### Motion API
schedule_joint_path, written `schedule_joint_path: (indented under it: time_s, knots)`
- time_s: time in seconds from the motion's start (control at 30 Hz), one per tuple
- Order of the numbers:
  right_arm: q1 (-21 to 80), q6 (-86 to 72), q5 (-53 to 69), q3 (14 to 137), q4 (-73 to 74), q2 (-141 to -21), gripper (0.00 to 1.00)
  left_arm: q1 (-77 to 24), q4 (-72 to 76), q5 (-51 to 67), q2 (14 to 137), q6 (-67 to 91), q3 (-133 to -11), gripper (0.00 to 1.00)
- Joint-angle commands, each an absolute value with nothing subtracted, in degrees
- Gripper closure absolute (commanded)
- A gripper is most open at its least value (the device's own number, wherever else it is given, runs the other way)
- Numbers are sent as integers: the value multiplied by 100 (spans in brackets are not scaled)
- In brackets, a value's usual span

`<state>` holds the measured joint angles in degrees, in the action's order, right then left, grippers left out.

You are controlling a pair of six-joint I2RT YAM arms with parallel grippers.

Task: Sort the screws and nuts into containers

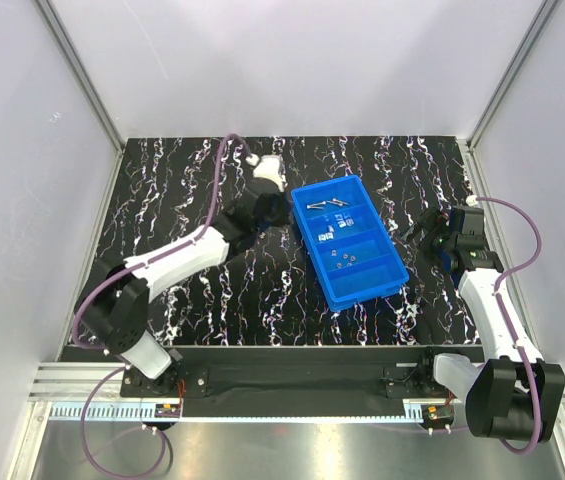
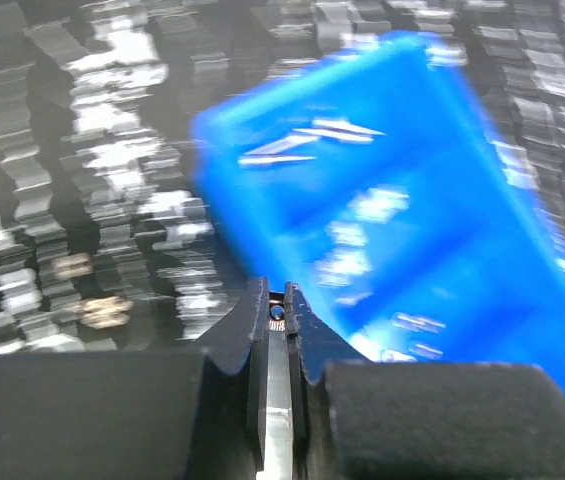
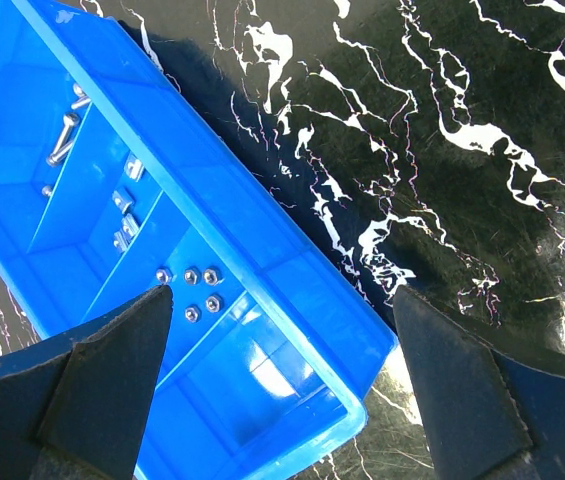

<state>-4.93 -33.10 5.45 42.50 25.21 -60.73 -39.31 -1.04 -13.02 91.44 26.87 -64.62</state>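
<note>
Screws, thin silver metal sticks (image 3: 67,125), lie in the upper left box of the bright blue plastic tray (image 3: 292,280) in the right wrist view. Short stubby silver metal nuts (image 3: 191,277) sit in the 2 boxes below that. The last box looks bare. No loose bits show on the black table with white streaks (image 3: 462,100), so the sorting looks almost done, though the streaks could hide some. The right pincer (image 3: 282,300) hangs wide apart and holds nothing. The left pincer (image 2: 277,295) is pinched nearly together beside the tray. That view is too blurry to tell if it grips a tiny piece.
</note>
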Motion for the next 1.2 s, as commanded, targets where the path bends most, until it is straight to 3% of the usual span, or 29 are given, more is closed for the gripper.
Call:
schedule_joint_path:
  time_s: [0.0, 0.23, 0.83, 0.87, 0.97, 1.0, 1.17]
  knots:
    - [-475, -3358, 396, 4307, 2531, -5977, 0, -4647, 439, -967, 9158, 2663, -6714, 94]
    - [-475, -3322, 185, 4219, 2689, -5705, 0, -5299, 667, -458, 10001, 2628, -7400, 94]
    - [-475, -3349, 141, 4131, 2628, -5695, 0, -6126, 782, -202, 10678, 1995, -7269, 92]
    - [-475, -3349, 149, 4131, 2628, -5695, 0, -6126, 765, -272, 10714, 1952, -7286, 91]
    - [-475, -3349, 149, 4131, 2637, -5678, 0, -6126, 528, -413, 10705, 1803, -7444, 68]
    - [-475, -3340, 149, 4131, 2645, -5652, 0, -6126, 493, -465, 10583, 1758, -7462, 54]
    - [-475, -3340, 167, 4122, 2593, -5651, 0, -5960, 413, -571, 9907, 1766, -7418, 36]
